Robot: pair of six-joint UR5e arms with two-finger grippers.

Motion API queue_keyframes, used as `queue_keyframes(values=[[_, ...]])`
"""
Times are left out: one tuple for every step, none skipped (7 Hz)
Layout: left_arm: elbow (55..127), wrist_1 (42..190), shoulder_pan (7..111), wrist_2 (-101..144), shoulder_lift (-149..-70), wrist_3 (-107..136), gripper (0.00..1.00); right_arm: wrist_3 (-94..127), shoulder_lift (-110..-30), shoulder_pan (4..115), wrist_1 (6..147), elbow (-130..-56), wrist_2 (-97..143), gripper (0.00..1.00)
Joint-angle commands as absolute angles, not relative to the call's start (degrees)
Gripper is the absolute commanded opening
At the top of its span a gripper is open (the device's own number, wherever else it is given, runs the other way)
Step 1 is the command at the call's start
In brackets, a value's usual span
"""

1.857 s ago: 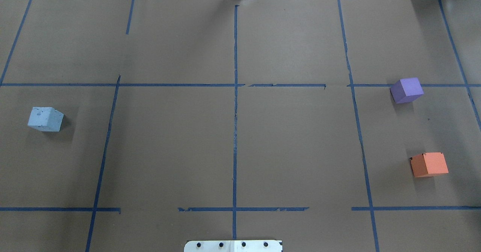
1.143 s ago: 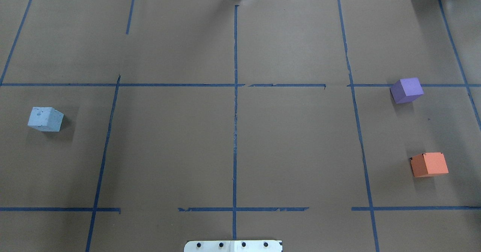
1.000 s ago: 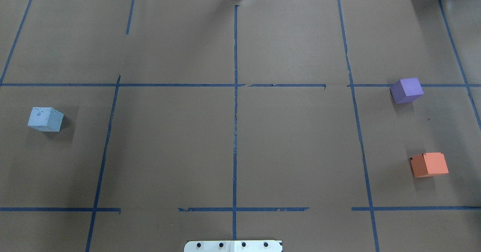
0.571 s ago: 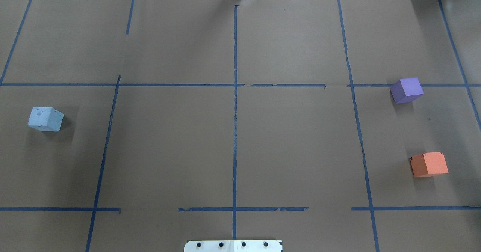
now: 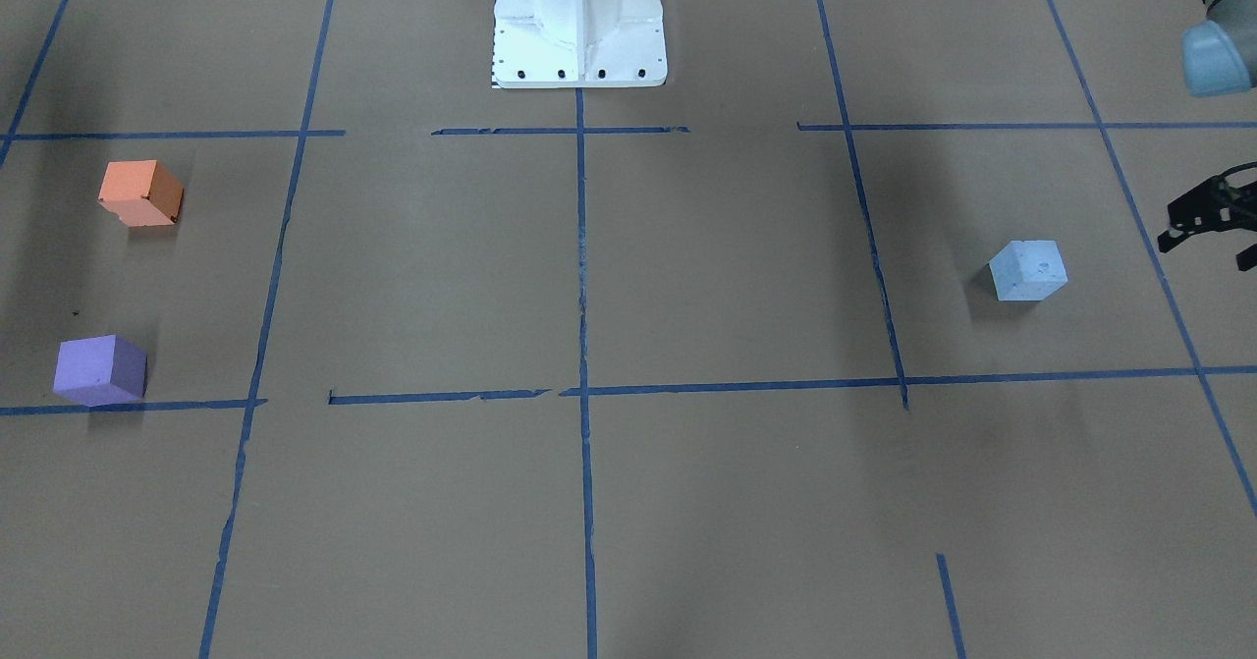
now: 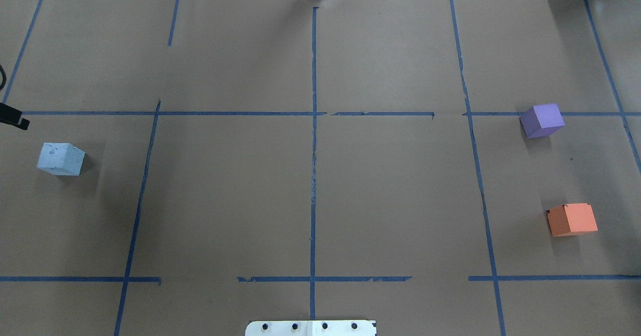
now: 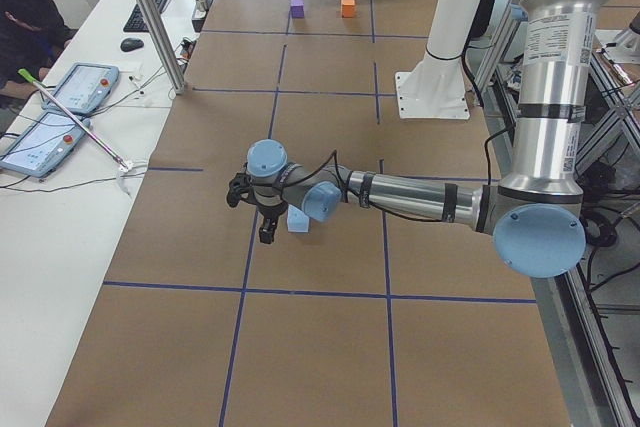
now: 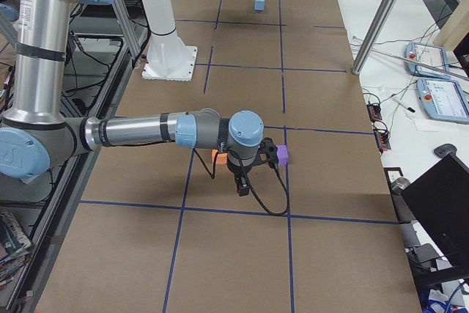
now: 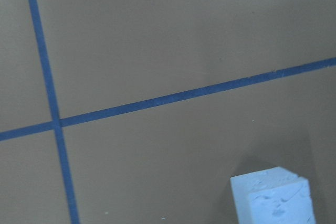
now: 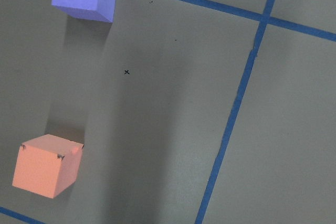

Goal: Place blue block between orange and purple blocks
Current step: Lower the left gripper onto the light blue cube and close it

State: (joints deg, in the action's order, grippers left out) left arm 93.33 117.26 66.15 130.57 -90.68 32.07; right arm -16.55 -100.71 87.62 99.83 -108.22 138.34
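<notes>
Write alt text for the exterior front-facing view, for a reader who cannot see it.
A pale blue block sits alone at the right of a brown table gridded with blue tape. The robot's left end effector enters from the right edge beside it, not touching. At far left, an orange block and a purple block stand apart.

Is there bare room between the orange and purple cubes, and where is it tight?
Yes: the brown paper between the purple block and the orange block is bare. The whole middle, along the centre tape line, is free too. The only tight spot is beside the blue block, where the left gripper hangs close.
</notes>
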Motion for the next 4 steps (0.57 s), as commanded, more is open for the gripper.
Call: queue_keyframes(values=[[92.6,124.7,57.4,124.2,-90.6,45.3,1.0,-16.6,-100.7,87.6,99.8,-108.2,138.3,1.0],[91.4,124.9,56.5,123.5,-90.6,45.4,1.0,-16.6,-100.7,87.6,99.8,-108.1,138.3,1.0],[90.1,125.0,56.4,123.5,-90.6,45.2,1.0,-16.6,-100.7,87.6,99.8,-108.1,138.3,1.0],[89.5,125.0,54.9,123.4,-90.6,45.4,1.0,-16.6,-100.8,87.6,99.8,-108.1,138.3,1.0]])
